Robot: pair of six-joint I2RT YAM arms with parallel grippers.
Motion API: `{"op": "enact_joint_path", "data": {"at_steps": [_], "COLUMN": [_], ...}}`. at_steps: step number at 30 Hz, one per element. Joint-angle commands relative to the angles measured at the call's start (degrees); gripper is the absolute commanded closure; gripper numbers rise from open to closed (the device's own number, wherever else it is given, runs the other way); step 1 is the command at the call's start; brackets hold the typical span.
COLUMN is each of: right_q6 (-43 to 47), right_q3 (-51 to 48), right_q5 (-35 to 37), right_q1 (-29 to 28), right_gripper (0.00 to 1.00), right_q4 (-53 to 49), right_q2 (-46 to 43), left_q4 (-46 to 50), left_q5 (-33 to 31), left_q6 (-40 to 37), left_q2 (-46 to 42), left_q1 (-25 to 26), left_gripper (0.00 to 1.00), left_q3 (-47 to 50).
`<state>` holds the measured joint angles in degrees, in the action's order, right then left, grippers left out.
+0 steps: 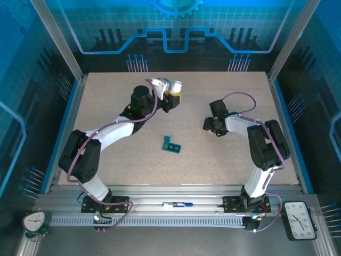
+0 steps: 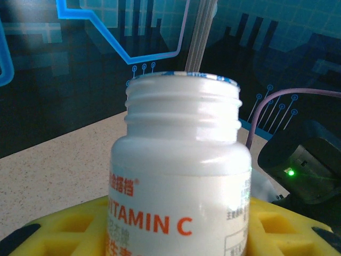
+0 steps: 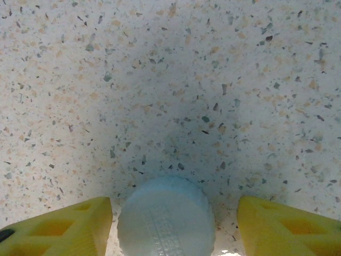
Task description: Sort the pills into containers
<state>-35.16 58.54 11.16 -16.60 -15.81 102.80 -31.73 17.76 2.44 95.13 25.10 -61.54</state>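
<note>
pill box [image 1: 171, 144] mid-table between arms; left pincer [image 1: 173, 95] grips uncapped bottle [image 2: 181, 160]; right pincer [image 3: 173, 209] wide around cap [image 3: 166, 223].

Capless bottle [image 2: 181, 170] in left tool [image 2: 176, 234]

One white vitamin C bottle [image 2: 181, 176] is showing, and one loose white cap [image 3: 166, 218] is lying by itself. One dark teal pill box [image 1: 171, 144] is sitting out. Two robot arms are reaching in: a left arm [image 1: 106, 133] and a right arm [image 1: 256, 133]. Two clocks are sitting nearby, a round clock [image 1: 33, 221] and a square clock [image 1: 301, 218]. One marker pen [image 1: 177, 204] is lying flat.
</note>
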Motion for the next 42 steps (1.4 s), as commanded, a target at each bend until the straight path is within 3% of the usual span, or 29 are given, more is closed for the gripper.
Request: {"op": "enact_joint_path", "data": {"at_steps": [1,14,28,35,42], "right_q6": [0.11,9.15,27.33,31.86,34.12], "right_q3": [1.05,2.55,-0.73,-1.81,-0.16], "right_q5": [-0.25,-5.97,-16.16,-13.94,-11.2], "right_q1": [-0.62,-4.22,-20.27,-25.67,-27.17], "right_gripper": [0.33,0.26,0.19,0.15,0.12], "right_q4": [-1.59,-4.66,0.2,0.5,-0.42], "right_q2": [0.12,-11.04,-12.46,-9.82,-5.88], "left_q4": [-0.27,-0.27,-2.8,-3.59,-3.78], "left_q5": [-0.42,-2.89,-7.59,-8.09,-8.3], "left_q6": [-1.25,-1.3,2.98,3.72,4.06], "left_q2": [-0.98,-1.0,-2.92,-3.22,-3.28], "left_q1": [-0.34,-0.64,-4.46,-5.24,-5.61], "left_gripper": [1.0,1.0,1.0,1.0,1.0], "left_q3": [0.1,0.28,3.87,4.58,4.76]}}
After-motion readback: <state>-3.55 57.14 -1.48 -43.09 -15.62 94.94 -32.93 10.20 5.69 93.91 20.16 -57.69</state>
